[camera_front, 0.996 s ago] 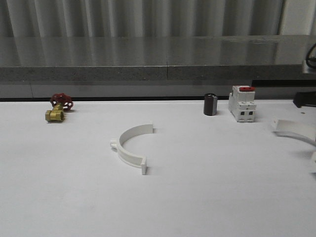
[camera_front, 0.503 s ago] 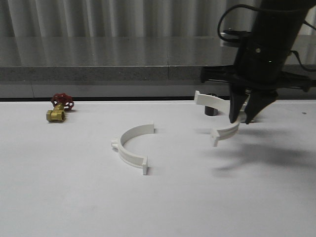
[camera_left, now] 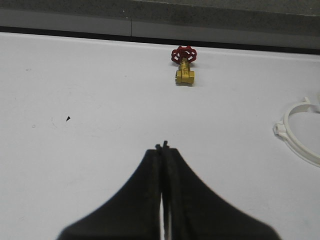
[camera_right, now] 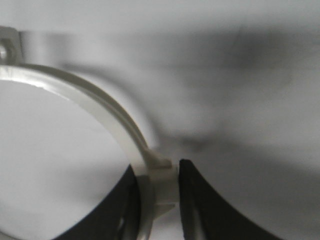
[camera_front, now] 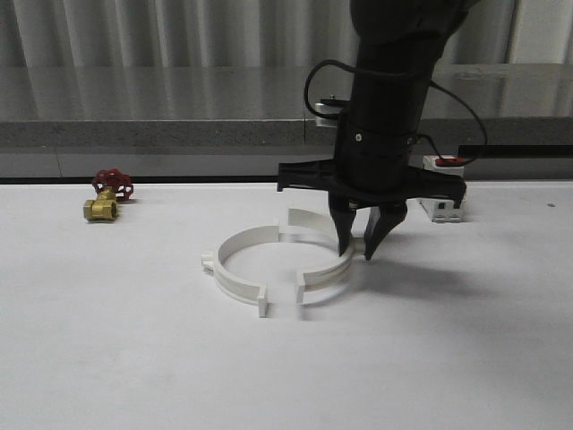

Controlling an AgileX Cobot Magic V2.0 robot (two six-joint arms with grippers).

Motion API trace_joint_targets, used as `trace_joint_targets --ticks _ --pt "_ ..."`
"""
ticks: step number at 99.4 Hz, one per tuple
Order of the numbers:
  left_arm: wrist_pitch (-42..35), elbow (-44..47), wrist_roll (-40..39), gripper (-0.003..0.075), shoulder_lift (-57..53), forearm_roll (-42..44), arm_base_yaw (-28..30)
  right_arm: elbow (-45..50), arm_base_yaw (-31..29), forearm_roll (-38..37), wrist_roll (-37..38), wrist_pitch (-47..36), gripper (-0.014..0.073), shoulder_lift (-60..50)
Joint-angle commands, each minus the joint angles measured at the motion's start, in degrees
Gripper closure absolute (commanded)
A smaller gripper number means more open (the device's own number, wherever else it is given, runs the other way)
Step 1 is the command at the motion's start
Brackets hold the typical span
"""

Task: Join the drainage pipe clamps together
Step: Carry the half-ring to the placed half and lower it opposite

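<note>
One white drainage pipe clamp half (camera_front: pixel 224 269) lies flat on the white table, its open side facing right. My right gripper (camera_front: pixel 358 249) is shut on the second clamp half (camera_front: pixel 322 276), holding it low over the table just right of the first, open side facing left. A small gap separates the end tabs of the two halves. In the right wrist view the band (camera_right: pixel 100 105) curves away from the right gripper (camera_right: pixel 157 172), whose fingers pinch it at a tab. My left gripper (camera_left: pixel 161 146) is shut and empty above bare table, with the lying half (camera_left: pixel 300 135) off to one side.
A brass valve with a red handle (camera_front: pixel 106 199) sits at the back left of the table. A white breaker with a red top (camera_front: pixel 445 204) stands behind the right arm. A grey ledge (camera_front: pixel 179 134) runs along the far edge.
The right arm has come in from the right carrying the clamp half, moving left until it sits beside the lying half. The lying half has not moved.
</note>
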Motion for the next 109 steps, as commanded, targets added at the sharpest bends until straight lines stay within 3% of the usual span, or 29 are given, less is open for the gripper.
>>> trace_joint_targets --ticks 1,93,109 --pt "-3.6 -1.6 0.0 0.0740 0.2 0.5 0.1 -2.1 0.5 -0.9 1.0 -1.1 0.0540 -2.6" --pt "-3.6 -1.6 0.0 0.0740 0.2 0.5 0.1 -2.2 2.1 1.1 4.7 -3.5 0.0539 -0.6" --pt "-3.6 -1.6 0.0 0.0740 0.2 0.5 0.1 -2.2 2.1 1.1 5.7 -3.6 0.0490 -0.6"
